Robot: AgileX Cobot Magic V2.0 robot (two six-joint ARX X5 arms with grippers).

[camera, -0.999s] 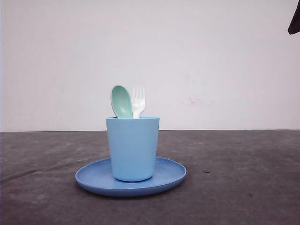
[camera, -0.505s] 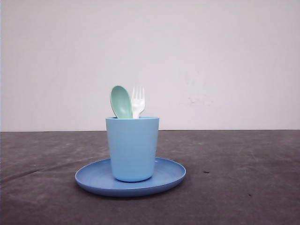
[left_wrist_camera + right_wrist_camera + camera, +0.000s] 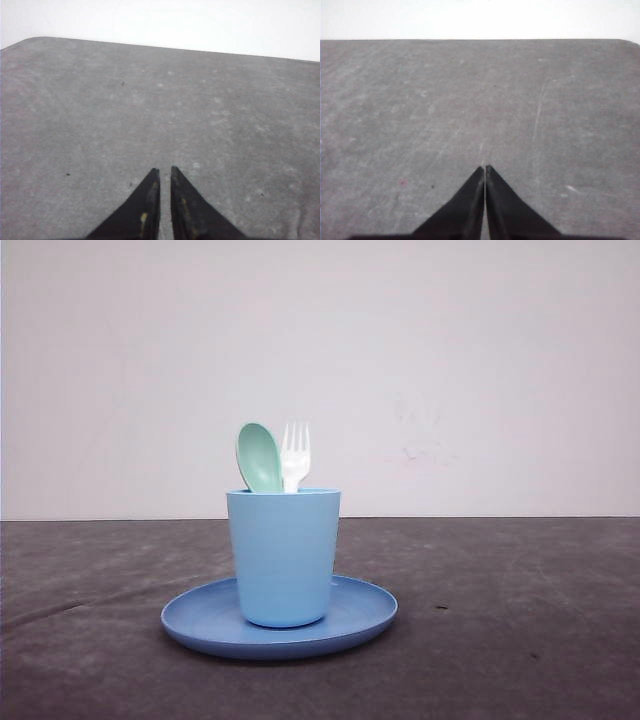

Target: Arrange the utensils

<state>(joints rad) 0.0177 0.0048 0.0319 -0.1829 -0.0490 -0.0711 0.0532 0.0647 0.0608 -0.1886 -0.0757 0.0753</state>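
While both hands (image 3: 162,172) (image 3: 485,168) are shut on nothing, spoon (image 3: 259,457) and fork (image 3: 295,455) stand in the cup (image 3: 283,556).

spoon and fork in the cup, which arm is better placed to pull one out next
Probably left for the spoon, which leans on the left side of the cup; right for the fork beside it. Otherwise little separates them: the left claw and right claw are both shut over bare table.

1. We see even, soft lighting in the front view, with a faint shadow under the plate (image 3: 215,625).
2. The wall (image 3: 450,370) looks washed out, nearly overexposed.
3. Both wrist views look grainy and slightly soft, their pale backgrounds blown out.
4. We see no glare.
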